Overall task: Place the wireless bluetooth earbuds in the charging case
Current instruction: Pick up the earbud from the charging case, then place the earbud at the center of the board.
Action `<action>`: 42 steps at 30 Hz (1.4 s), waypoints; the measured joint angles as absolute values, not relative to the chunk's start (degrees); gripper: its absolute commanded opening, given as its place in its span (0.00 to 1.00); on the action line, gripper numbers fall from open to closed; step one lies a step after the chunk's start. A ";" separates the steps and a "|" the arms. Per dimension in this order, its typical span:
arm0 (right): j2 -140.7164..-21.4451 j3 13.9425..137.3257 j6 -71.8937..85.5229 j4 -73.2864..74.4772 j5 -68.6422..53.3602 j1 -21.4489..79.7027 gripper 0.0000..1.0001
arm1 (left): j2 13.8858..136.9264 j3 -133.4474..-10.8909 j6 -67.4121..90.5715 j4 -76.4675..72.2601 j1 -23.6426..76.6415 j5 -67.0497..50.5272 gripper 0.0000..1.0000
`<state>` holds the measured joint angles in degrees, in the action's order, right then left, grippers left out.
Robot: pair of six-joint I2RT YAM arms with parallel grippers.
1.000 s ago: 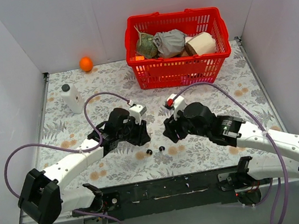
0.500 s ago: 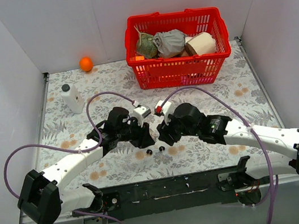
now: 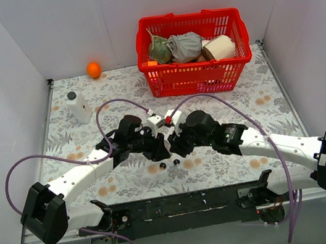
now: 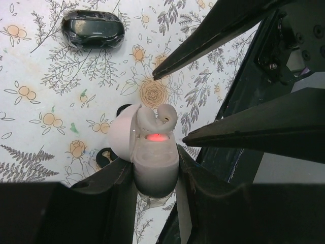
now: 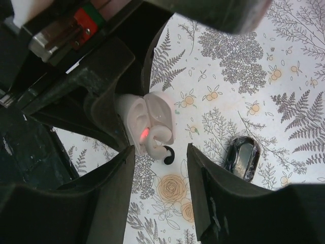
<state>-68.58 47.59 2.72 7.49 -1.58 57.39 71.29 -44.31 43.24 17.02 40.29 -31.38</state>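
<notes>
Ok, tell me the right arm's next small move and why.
Probably move the right gripper to the white earbud and close. Its jaws stand open near that bud, which sits in the open white case clamped in the left gripper.

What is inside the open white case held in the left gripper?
A white earbud and a glowing red light show inside the white case, which is clamped in the left gripper. Both black earbuds lie outside it. The bottoms of its pockets are hidden by its own walls.
</notes>
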 measured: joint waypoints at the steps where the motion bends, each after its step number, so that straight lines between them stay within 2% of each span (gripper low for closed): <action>1: -68.93 47.81 2.66 7.44 -1.65 57.39 0.49 | 71.37 -44.45 43.24 17.04 40.29 -31.51 0.00; 6: -71.00 48.56 2.55 7.42 -1.65 57.39 0.44 | 71.46 -44.64 43.20 17.30 40.29 -31.83 0.00; 9: -71.57 48.56 2.57 7.42 -1.50 57.39 0.38 | 71.48 -44.64 43.20 17.54 40.23 -31.97 0.00; 12: -71.68 48.62 2.57 7.46 -1.54 57.41 0.29 | 71.48 -44.64 43.20 17.54 40.21 -31.94 0.00; 16: -71.75 48.97 2.57 7.55 -1.67 57.41 0.11 | 71.48 -44.64 43.20 17.56 40.07 -31.68 0.00; 19: -71.75 48.99 2.63 7.55 -1.52 57.36 0.01 | 71.48 -44.64 43.22 17.61 39.99 -31.53 0.00; 27: -70.00 48.93 5.34 7.16 -1.76 55.70 0.01 | 71.48 -44.62 43.40 17.37 39.97 -30.92 0.00; 34: -62.04 45.43 14.15 -0.47 -5.56 44.60 0.01 | 71.31 -44.07 43.97 17.02 39.97 -27.57 0.00; 38: -64.77 43.70 19.27 -3.11 -9.15 38.33 0.01 | 68.64 -42.59 45.39 16.64 39.99 -21.85 0.00; 42: -70.59 42.44 23.44 -3.60 -10.50 36.21 0.01 | 59.72 -38.96 48.42 15.31 39.97 -14.79 0.00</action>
<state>-70.59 42.44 23.44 -3.60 -10.50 36.21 59.72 -38.96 48.42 15.31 39.97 -14.79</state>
